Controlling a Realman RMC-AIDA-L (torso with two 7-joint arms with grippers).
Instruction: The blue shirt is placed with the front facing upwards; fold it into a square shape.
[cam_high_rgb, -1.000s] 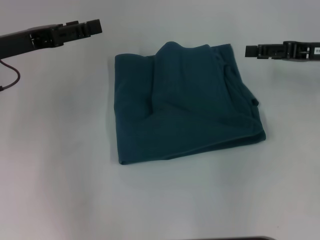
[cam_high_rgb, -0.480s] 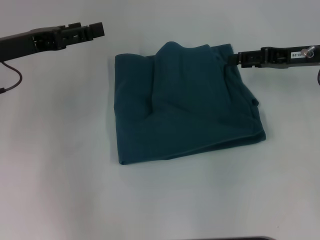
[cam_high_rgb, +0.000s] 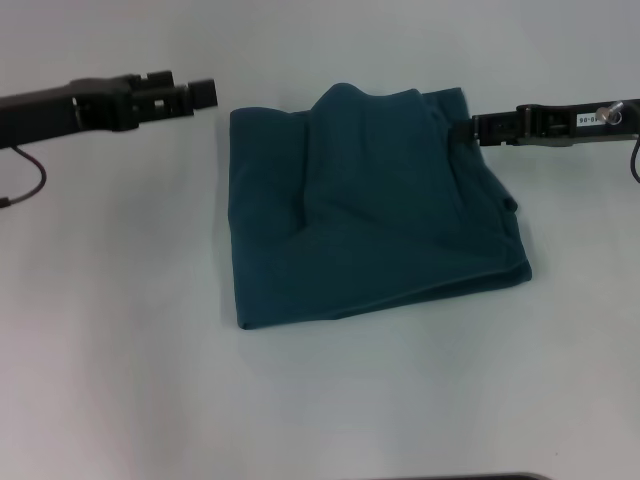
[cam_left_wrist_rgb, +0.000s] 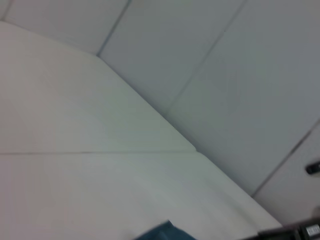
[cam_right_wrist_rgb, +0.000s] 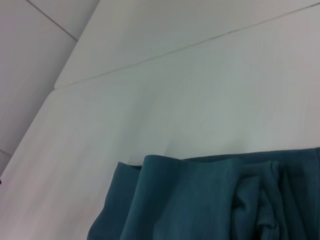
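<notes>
shirt (cam_high_rgb: 370, 205) sits folded between both arms; right gripper (cam_high_rgb: 466, 129) is nearer – tip at its far right edge; left gripper (cam_high_rgb: 205, 93) just off the far left corner – can't tell either jaw state

Plain teal-blue shirt (cam_high_rgb: 370, 205), white table (cam_high_rgb: 120, 350)

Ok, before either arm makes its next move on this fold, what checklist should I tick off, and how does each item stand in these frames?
1. The blue shirt folded into a compact block: ok, roughly square.
2. Top layer flat: not ok, a raised ridge and wrinkles run across it.
3. Far edge tidy: not ok, a hump sticks out.
4. Right gripper at the shirt's far right corner: ok; actual grasp cannot tell.
5. Left gripper clear of the cloth: ok, beside the far left corner, apart.
6. Print side hidden inside: ok, only plain teal shows.
</notes>
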